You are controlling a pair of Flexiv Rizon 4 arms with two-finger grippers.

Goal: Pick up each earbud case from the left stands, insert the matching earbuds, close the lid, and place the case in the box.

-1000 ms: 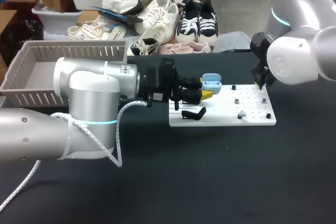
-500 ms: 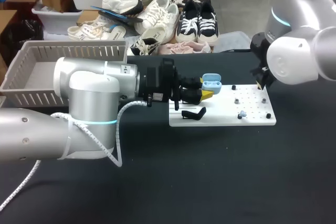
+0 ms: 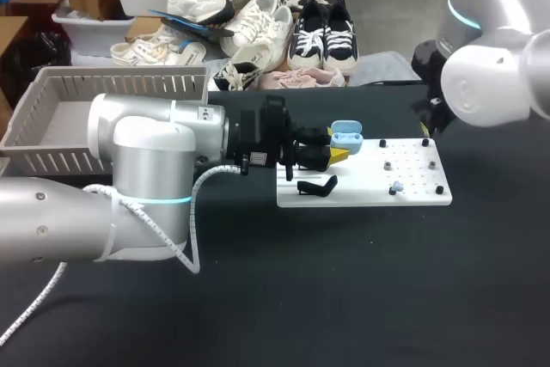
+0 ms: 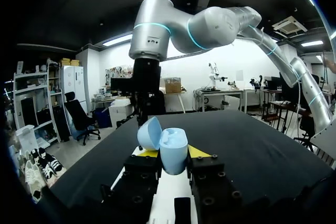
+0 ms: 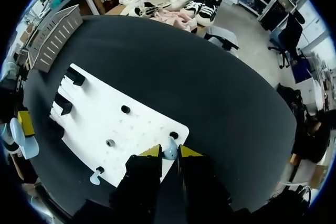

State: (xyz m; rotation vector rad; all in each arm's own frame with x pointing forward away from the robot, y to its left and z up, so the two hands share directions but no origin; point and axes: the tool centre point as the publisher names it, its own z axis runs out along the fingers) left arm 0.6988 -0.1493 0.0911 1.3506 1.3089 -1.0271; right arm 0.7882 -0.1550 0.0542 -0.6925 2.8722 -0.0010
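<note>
The black desk (image 3: 361,281) carries everything. My left arm (image 3: 146,169) comes in from the left and fills the near left. The slatted grey box (image 3: 51,148) sits at the far left, well apart from the work. A white peg board (image 3: 361,191) lies in the middle, with a black stand (image 3: 318,186) at its left end.

The left end effector (image 3: 337,155) is clamped on the earbud case (image 3: 345,136) and holds it over the board's far edge, a little left of the middle. In the left wrist view the yellow tips press the case (image 4: 167,142) from both sides, low on its body, with the lid hinged open.

The right end effector (image 5: 168,152) sits at the board's far right corner. Its fingers stand narrow, and it appears to pinch a pale blue earbud (image 5: 169,155) between the tips. The bud is small, so I cannot be sure how firmly it is held. A second earbud (image 3: 396,186) rests on the board near its right end.

The case is a light blue, rounded shell with a smooth, glossy skin. I judge it light, stiff and slippery. The flat sides of the lower half are the place to grip, which leaves the lid free to swing. The earbud looks lighter still and easily dropped. It wants a gentle pinch on its bulb, stem pointing down toward its socket.
</note>
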